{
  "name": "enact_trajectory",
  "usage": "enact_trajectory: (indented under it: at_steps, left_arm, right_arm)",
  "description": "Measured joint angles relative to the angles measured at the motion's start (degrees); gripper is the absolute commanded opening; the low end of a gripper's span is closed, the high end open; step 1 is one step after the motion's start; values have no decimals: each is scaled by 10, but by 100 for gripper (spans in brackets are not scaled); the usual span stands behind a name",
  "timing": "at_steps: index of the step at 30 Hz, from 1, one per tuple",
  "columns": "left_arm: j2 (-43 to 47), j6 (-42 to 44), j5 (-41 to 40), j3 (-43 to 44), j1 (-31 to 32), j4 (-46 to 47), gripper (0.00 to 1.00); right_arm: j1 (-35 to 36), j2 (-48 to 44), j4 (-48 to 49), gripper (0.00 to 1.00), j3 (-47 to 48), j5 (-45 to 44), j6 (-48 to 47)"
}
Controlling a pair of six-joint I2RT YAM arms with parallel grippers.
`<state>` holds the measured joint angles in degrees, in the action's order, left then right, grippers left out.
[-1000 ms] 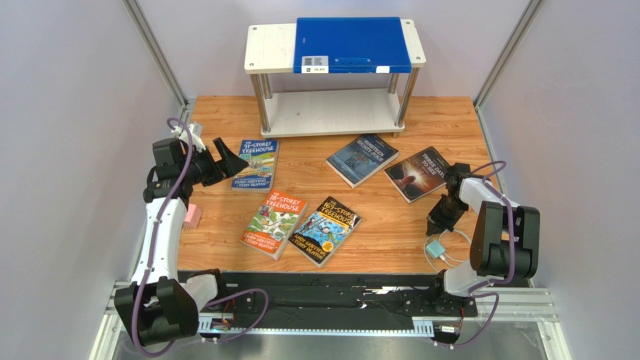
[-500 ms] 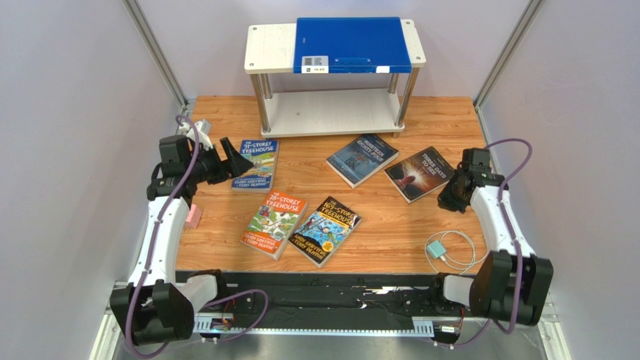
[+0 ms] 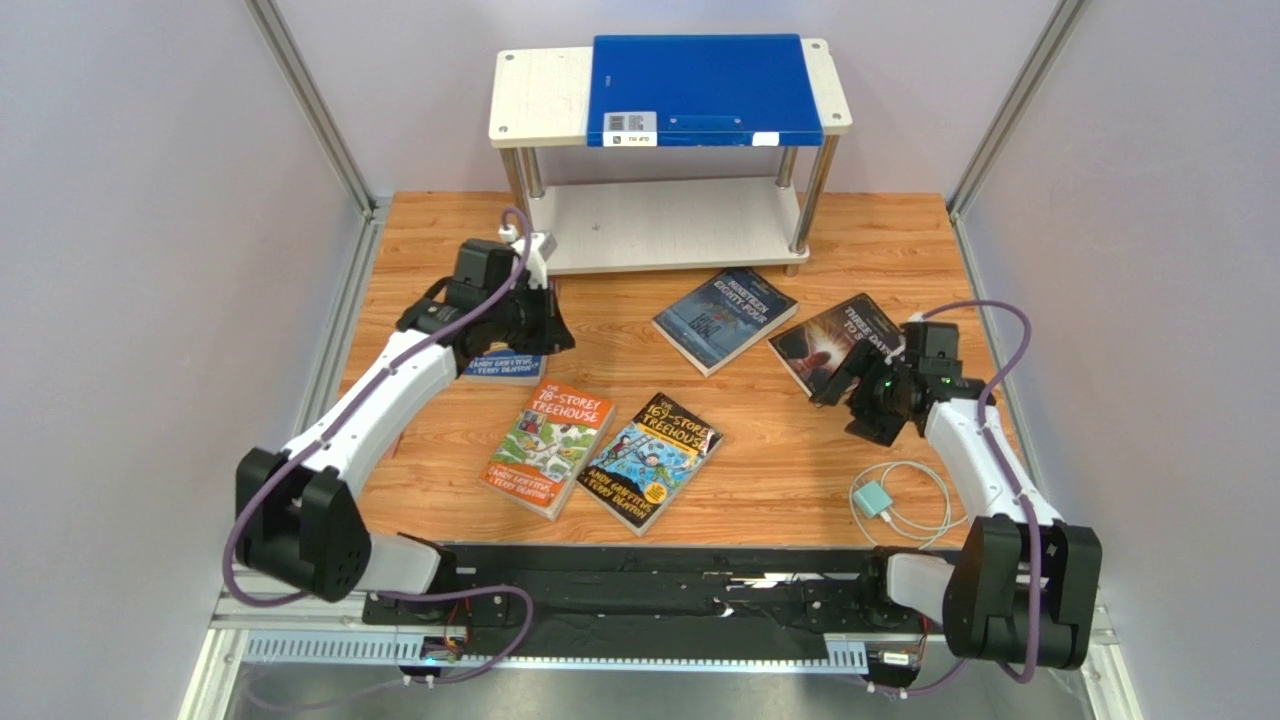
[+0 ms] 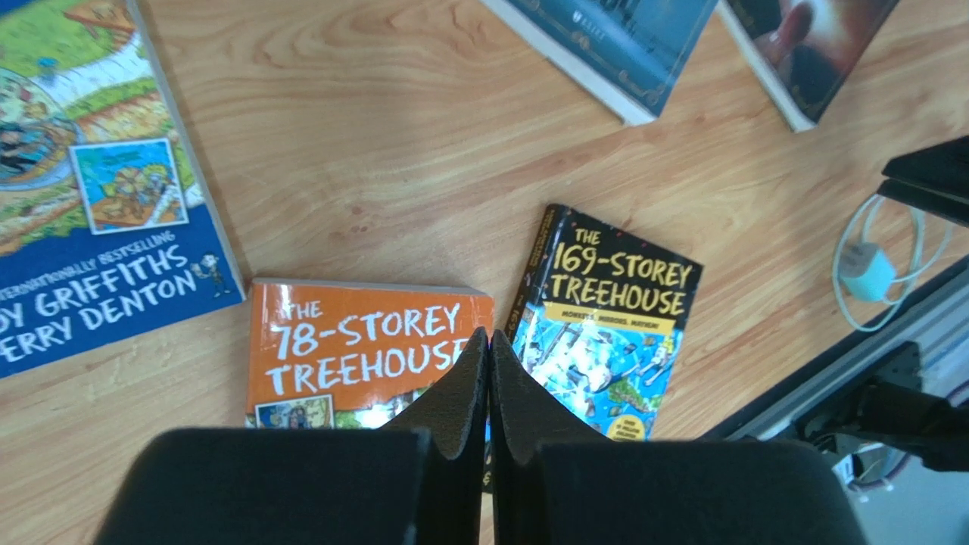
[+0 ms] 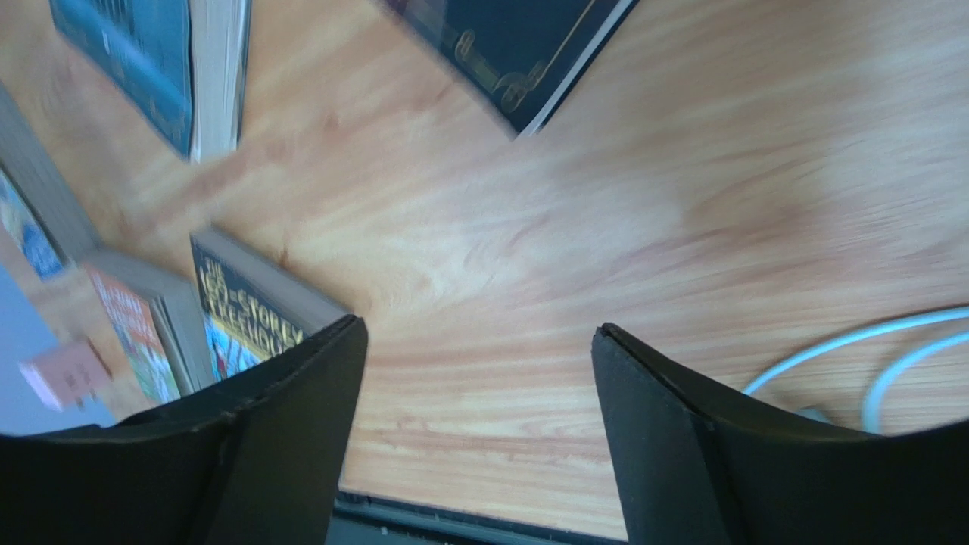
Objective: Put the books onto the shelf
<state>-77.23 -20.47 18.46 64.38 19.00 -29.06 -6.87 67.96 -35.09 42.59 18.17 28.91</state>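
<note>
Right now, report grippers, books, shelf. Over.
Left gripper shut, empty. Right gripper open, empty. Five thin paperbacks flat on wooden table, none shelved. Blue flat folder lies atop white two-tier shelf.

From above, mostly buried under the left arm [image 3: 451,323]: the blue book [image 3: 504,365] closest to the shelf [image 3: 541,93]. In the left wrist view, clipped by the top edge: the navy book [image 4: 614,45] and black-brown book [image 4: 808,51]; lower half of the orange book [image 4: 364,341] lost behind the left gripper [image 4: 488,341]. Right wrist view smeared, titles unreadable; white cable [image 5: 864,346] clipped at the right edge. Label [image 3: 631,129] atop the shelf too small to read.
</note>
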Motion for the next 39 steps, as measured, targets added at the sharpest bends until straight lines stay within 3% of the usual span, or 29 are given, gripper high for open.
enact_trajectory:
  at_steps: [8, 17, 24, 39]
  left_arm:
    - [-111, 0, -45, 10, 67, -8, 0]
    - [-226, 3, -68, 49, 137, -42, 0]
    - [-294, 2, -91, 109, 168, -79, 0]
    - [-303, -7, -115, 106, 182, -133, 0]
  right_arm:
    - [206, -34, 86, 86, -93, 3, 61]
    - [371, 72, 189, 86, -95, -15, 144]
    - [429, 173, 264, 84, -38, -11, 194]
    - [458, 223, 302, 77, 33, -11, 203]
